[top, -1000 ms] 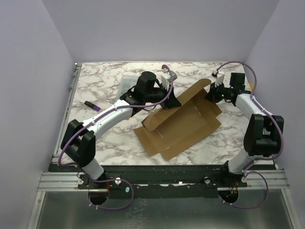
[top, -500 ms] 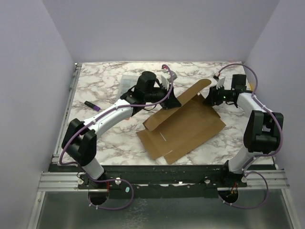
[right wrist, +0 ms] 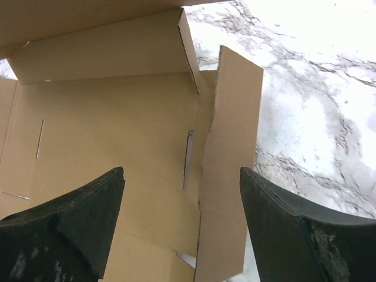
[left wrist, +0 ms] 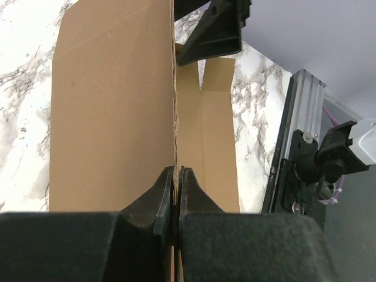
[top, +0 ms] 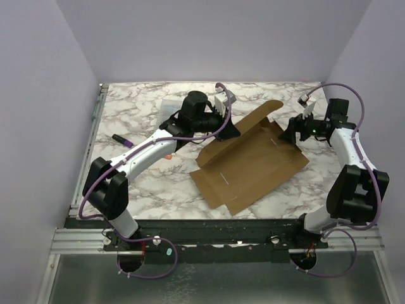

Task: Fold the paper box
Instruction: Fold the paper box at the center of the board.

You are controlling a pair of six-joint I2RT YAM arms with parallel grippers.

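The paper box (top: 253, 168) is a brown cardboard sheet with flaps and slits, lying mostly flat mid-table, its far flap (top: 262, 115) raised. My left gripper (top: 229, 131) is shut on the sheet's far-left edge. In the left wrist view the jaws (left wrist: 177, 171) pinch a thin upright cardboard edge, with the paper box (left wrist: 111, 106) spreading beyond. My right gripper (top: 292, 134) hovers open over the box's right side. In the right wrist view that gripper (right wrist: 182, 179) has wide-spread fingers with nothing between them, above the paper box (right wrist: 117, 135) and a side flap (right wrist: 232, 176).
A clear plastic case (top: 169, 106) sits at the back left behind the left arm. A small dark marker (top: 121, 140) lies near the left edge. Purple walls surround the marble table (top: 145, 183). An aluminium rail (left wrist: 289, 147) runs along the near edge.
My right gripper has opened, let go of the box's right side and drawn back to the right. The sheet has dropped flatter and slid right. The left gripper keeps its hold.
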